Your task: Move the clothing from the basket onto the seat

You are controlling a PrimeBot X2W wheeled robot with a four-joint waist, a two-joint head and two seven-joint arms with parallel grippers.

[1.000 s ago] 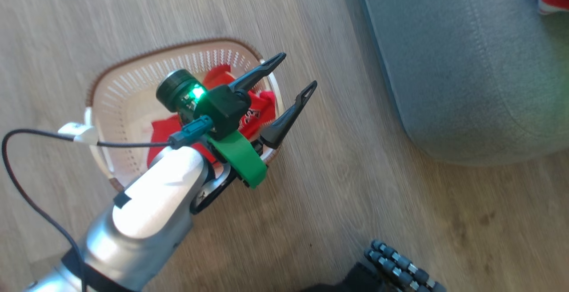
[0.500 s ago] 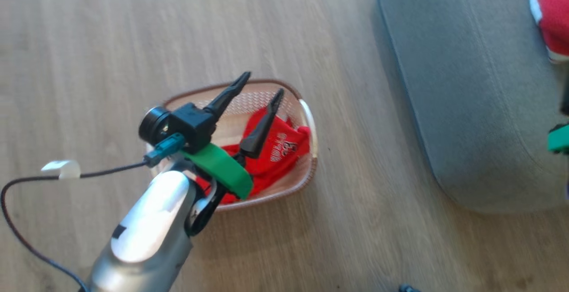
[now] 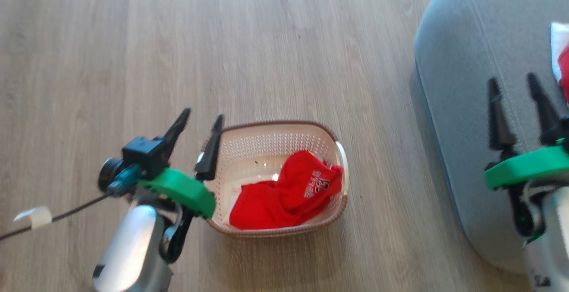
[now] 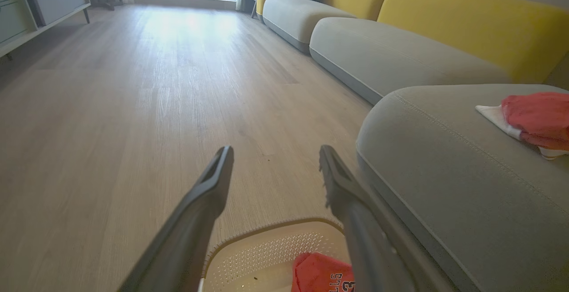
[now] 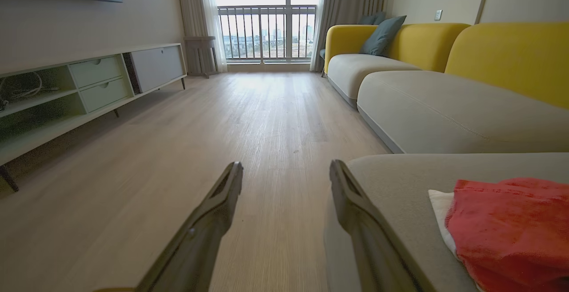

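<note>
Head view: the basket [image 3: 275,126] stands on the floor [image 3: 133,38] with one red jersey [image 3: 284,194] crumpled inside it, towards its right wall. The left gripper [image 3: 203,114] hangs at the basket's left rim, one finger across that rim, jaws spread wide and holding nothing. Well to the right of the basket is the seat [image 3: 462,83]. The right gripper [image 3: 511,78] is over the seat, also wide open and empty, and a second red-and-white garment [image 3: 561,56] lies on the seat's far side from the basket.

Left wrist view: the left gripper [image 4: 275,150] points out past the basket [image 4: 266,238], which sits low between its fingers. The jersey [image 4: 320,276] is just under the right finger. The seat [image 4: 444,172] rises right of the basket, and the garment [image 4: 533,114] lies on top of it.

Right wrist view: the right gripper [image 5: 285,164] has parted jaws with nothing between them. The garment [image 5: 511,230] rests on the seat [image 5: 391,181] beside the right finger.

Judgement: one piece is delivered and the jersey in the basket is left to fetch. The next move calls for the left gripper to tip down into the basket and close on a raised fold, without snagging the rim.

Against a second ago, the camera has swung. Relative to the basket, the left gripper was over the jersey and is now at the left rim. The right gripper has come into view, and the jersey has not moved.
</note>
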